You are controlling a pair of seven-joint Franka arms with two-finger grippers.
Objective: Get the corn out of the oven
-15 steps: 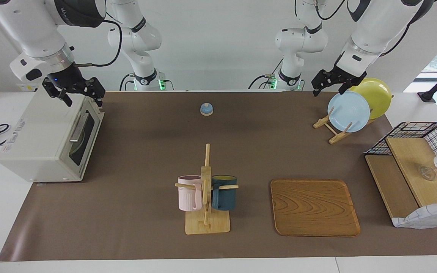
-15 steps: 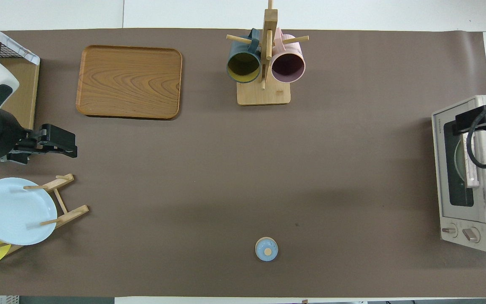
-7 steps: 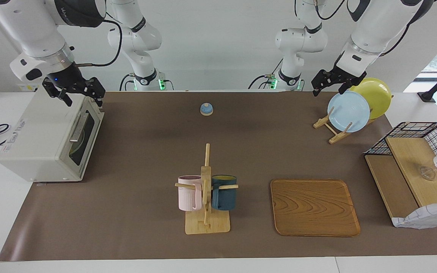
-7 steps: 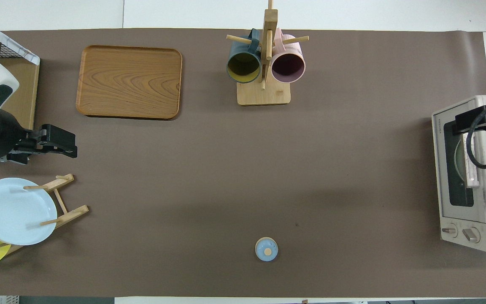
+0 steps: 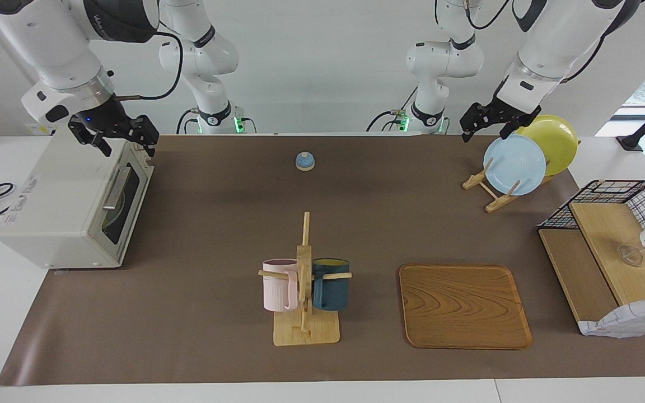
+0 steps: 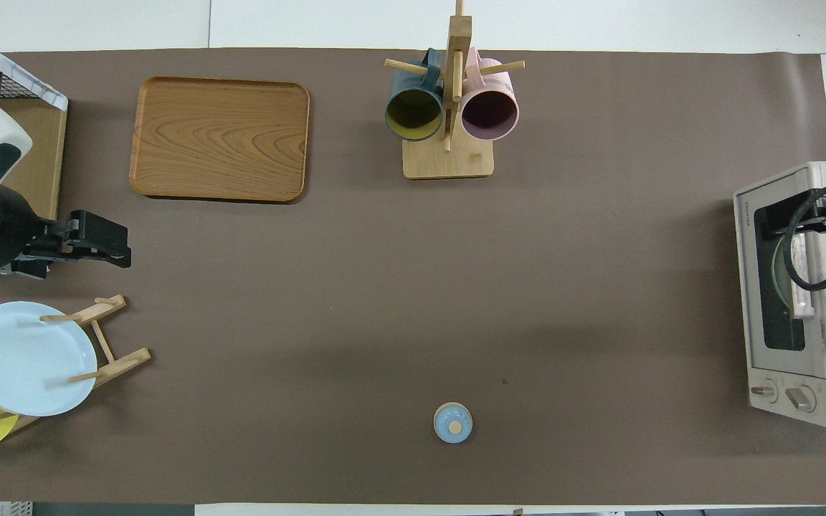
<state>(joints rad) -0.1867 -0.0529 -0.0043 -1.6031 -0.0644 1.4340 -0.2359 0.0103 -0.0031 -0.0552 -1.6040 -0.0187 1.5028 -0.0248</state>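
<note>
Fingers of the right gripper (image 5: pixel 122 139) stand spread and hold nothing, over the top front corner of the oven (image 5: pixel 70 204) at the right arm's end of the table; since a second ago it has drifted slightly along that edge without dropping to the door handle (image 5: pixel 116 187), so opening has not begun. Door shut, corn not visible, presumably inside. Left gripper (image 5: pixel 489 123) waits high beside the plate rack (image 5: pixel 487 189), fingers apart and empty.
</note>
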